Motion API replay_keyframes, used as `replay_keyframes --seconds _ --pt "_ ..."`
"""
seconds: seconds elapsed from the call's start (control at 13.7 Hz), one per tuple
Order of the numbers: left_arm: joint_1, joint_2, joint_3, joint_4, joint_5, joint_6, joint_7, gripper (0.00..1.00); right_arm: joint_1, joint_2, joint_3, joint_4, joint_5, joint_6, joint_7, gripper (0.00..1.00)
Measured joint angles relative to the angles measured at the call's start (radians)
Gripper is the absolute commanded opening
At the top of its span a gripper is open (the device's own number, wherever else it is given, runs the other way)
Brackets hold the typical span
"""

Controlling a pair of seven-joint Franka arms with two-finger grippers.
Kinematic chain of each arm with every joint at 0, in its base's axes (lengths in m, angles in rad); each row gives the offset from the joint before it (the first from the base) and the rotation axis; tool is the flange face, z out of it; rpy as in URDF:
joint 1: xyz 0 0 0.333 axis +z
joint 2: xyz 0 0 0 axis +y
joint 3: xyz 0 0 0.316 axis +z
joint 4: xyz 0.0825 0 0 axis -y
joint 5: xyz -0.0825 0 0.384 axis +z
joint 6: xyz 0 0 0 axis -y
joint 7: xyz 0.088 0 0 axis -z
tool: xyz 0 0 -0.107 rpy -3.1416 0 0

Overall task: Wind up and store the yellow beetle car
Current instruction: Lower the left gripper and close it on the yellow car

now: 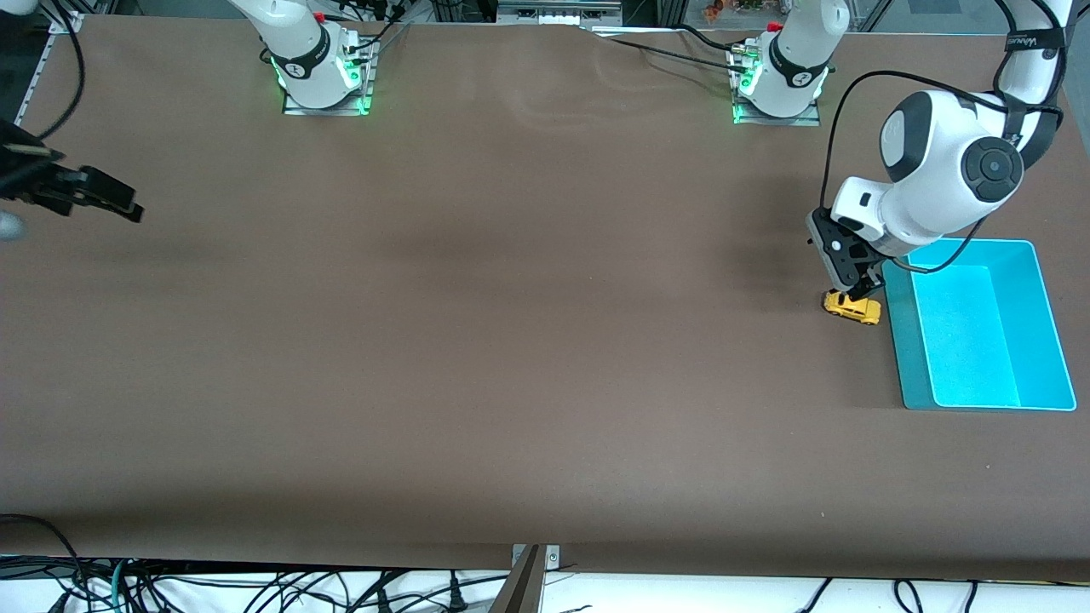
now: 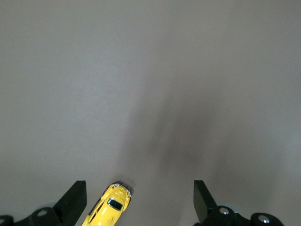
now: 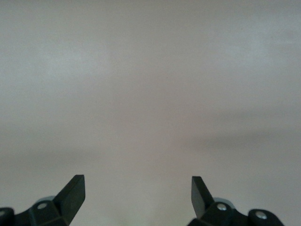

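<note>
With my left hand (image 1: 858, 289) spread wide over the tiny bright yellow beetle-shaped toy car (image 1: 851, 307), just beside the turquoise rectangular plastic bin (image 1: 1043, 298), I'm pre-grasp; next, centre and close. Right hand (image 1: 111, 200) waits, wide.

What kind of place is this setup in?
Likely a robotics lab: two arms bolted to a brown table, loose cables along its edges, and the open left gripper over a yellow beetle car beside a turquoise bin.
</note>
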Motion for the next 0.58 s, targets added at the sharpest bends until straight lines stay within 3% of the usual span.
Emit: replay_keyframes --seconds 0.58 --pt "0.089 0.000 0.003 -0.104 0.000 0.105 0.167 1.00 0.017 0.004 0.000 0.000 0.005 0.008 0.000 1.00"
